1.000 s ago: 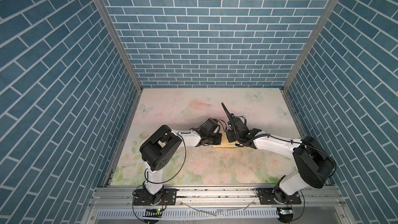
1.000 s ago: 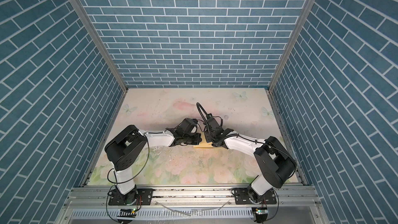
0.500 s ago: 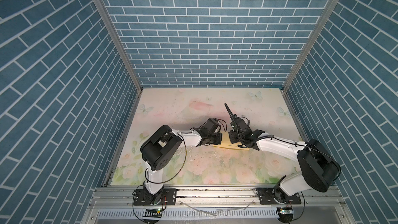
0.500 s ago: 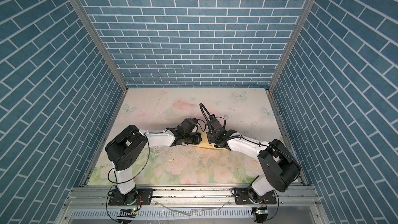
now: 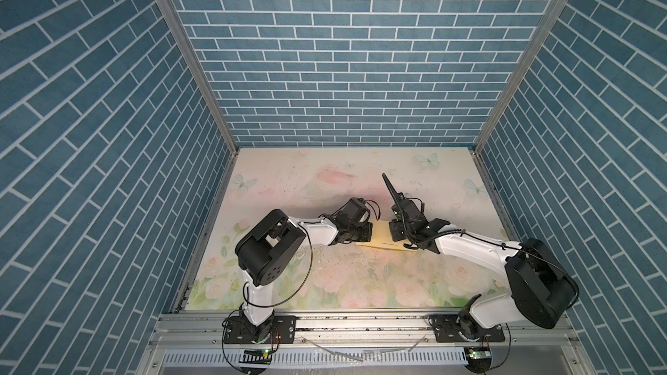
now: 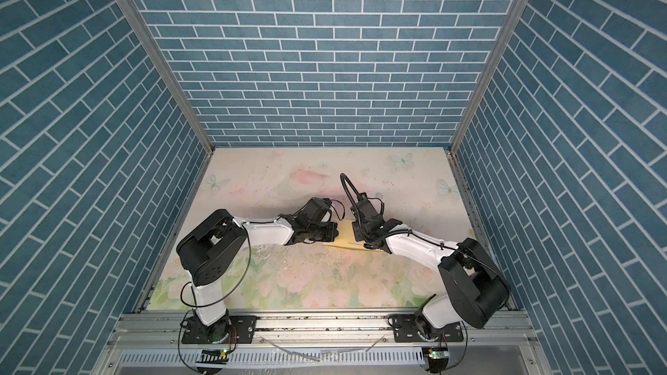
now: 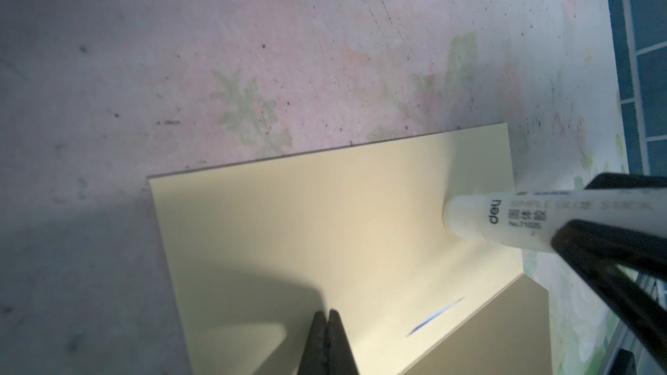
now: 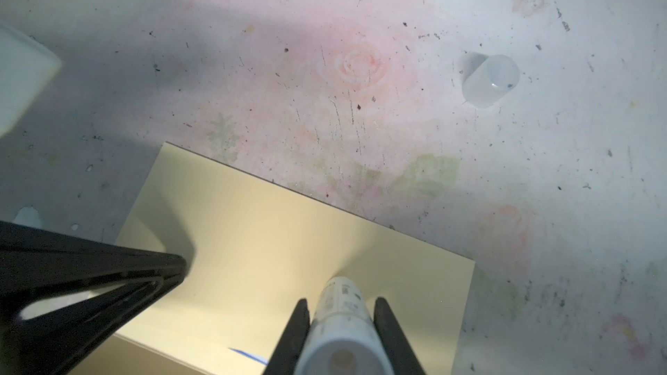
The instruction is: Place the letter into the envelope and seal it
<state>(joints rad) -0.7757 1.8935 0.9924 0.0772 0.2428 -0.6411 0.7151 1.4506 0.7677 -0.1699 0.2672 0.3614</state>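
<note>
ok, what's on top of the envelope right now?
The left gripper, shut, rests its tips on the envelope. The glue stick, held by the right gripper, has its tip on it near an edge. Only a blue sliver shows by the fold; the inside is covered.

White arm links (image 5: 317, 234), black joints (image 5: 269, 247), black cables (image 5: 312, 265)

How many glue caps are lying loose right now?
1. The cap sits on the bare table, apart from the envelope. Others may be hidden.
</note>
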